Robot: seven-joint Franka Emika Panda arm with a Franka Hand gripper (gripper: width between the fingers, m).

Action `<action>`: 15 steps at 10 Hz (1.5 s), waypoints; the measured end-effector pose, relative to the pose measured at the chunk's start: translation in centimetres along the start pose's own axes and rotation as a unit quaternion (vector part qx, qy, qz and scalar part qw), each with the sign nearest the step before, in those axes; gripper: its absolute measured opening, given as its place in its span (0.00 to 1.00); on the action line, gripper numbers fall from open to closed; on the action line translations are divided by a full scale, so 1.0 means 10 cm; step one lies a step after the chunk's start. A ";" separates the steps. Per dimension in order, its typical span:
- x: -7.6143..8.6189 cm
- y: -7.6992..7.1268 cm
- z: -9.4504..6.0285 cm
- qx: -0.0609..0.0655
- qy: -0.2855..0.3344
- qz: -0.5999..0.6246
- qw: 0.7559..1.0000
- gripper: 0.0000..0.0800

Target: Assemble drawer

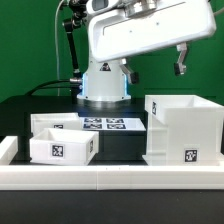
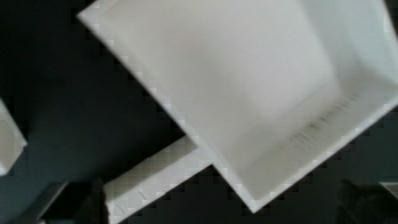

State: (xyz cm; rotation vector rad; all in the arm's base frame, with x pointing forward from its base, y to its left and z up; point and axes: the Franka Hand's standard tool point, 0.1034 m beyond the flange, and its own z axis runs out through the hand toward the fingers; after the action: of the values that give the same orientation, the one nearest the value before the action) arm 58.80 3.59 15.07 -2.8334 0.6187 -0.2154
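My pincer [image 1: 181, 66] hangs high over the bench [image 1: 125, 146], above the tall drawer case [image 1: 181, 128]. Its fingers are spread with nothing between them.

What worries me is the way down. If I drop off-centre, a finger could land on the case's thin upper rim instead of straddling a wall, and that would shove or tip the box. The panels look smooth and plain white, so a shallow grip might slip. Later, if the small drawer box [image 1: 62, 143] meets the case skewed, I judge it would jam at the mouth and push the case along the bench rather than slide in.

The case stands upright toward the near corner of the bench on the exterior view's right. It is a tall white box with thin walls, seemingly open on top, and it has a marker tag low on its front. The drawer box is low, open-topped and tagged on its front. It sits toward the near corner on the exterior view's left, well apart from the case, with the marker board [image 1: 105, 124] lying between them, further back. My wrist view is blurred and shows a broad white panel, which I take for the case.
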 end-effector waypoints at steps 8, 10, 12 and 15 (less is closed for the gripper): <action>-0.02 0.78 0.00 -0.082 -0.049 -0.138 0.986 0.81; 0.03 0.92 -0.01 -0.084 -0.051 -0.146 0.984 0.81; 0.02 0.92 0.00 -0.084 -0.052 -0.148 0.984 0.81; 0.07 1.20 0.10 -0.081 -0.052 -0.137 0.986 0.81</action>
State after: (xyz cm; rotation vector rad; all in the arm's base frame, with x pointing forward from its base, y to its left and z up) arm 54.89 -7.12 11.08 -3.0583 0.2318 -0.0657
